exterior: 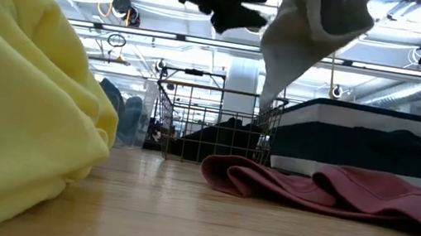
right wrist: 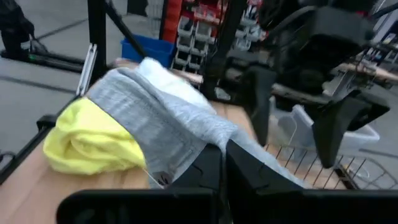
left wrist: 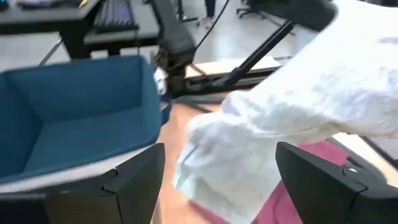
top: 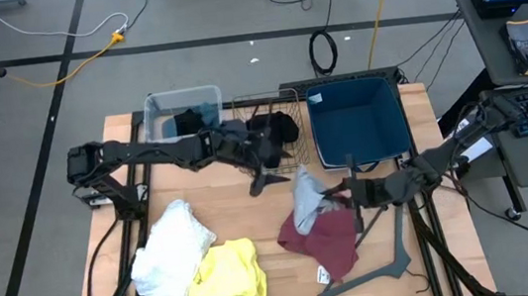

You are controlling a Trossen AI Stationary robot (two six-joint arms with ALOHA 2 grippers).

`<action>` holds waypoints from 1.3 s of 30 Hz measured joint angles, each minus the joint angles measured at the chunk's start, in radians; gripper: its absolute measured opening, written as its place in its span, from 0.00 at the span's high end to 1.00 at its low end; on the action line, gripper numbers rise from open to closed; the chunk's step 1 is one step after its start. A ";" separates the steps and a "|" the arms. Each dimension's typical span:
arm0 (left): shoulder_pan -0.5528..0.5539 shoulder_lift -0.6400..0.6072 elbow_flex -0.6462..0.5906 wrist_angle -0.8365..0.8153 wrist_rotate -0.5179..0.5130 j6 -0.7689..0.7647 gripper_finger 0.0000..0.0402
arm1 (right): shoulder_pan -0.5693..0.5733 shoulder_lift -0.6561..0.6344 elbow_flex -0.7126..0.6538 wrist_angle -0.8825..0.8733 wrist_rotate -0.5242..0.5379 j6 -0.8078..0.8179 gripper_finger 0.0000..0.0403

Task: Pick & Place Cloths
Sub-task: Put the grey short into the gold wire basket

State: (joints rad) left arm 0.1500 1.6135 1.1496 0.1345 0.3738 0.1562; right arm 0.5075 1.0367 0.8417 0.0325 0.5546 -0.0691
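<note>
A light grey cloth [top: 304,195] hangs from my right gripper [top: 335,198], which is shut on it over the table's middle right. My left gripper [top: 265,176] hovers open just left of that cloth, near the wire basket [top: 266,118], and touches nothing. A maroon cloth [top: 327,242] lies flat on the table under the grey one. A yellow cloth [top: 225,278] and a white cloth [top: 170,250] lie bunched at the near left. A black cloth [top: 280,126] sits in the wire basket, and dark and blue cloths [top: 191,119] sit in the clear tub. My right gripper pinches the grey cloth between its two shut fingers [right wrist: 211,171] at a bunched fold on its upper part [right wrist: 202,140], coming level from the table's right. In the low view the cloth [exterior: 312,24] hangs slack below the hold, with its lower tip [exterior: 268,101] clear of the table.
A blue bin [top: 393,123] stands at the far right, next to the wire basket, and a clear tub [top: 155,109] stands at the far left. A dark grey hanger [top: 377,267] lies at the near right beside the maroon cloth. Bare wood shows near the table's middle [top: 252,219].
</note>
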 joint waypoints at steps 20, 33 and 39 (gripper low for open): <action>-0.154 0.000 0.000 0.168 -0.009 0.027 0.23 | -0.044 0.133 0.000 0.308 -0.008 -0.148 1.00; -0.154 0.000 0.000 0.178 -0.097 0.018 0.23 | -0.056 0.161 0.000 0.394 -0.059 -0.182 1.00; -0.154 0.000 0.000 0.178 -0.018 -0.002 0.23 | -0.081 0.161 0.000 0.422 -0.062 -0.216 1.00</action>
State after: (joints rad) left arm -0.0044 1.6135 1.1496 0.3126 0.3557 0.1547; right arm 0.4269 1.1976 0.8417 0.4545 0.4922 -0.2855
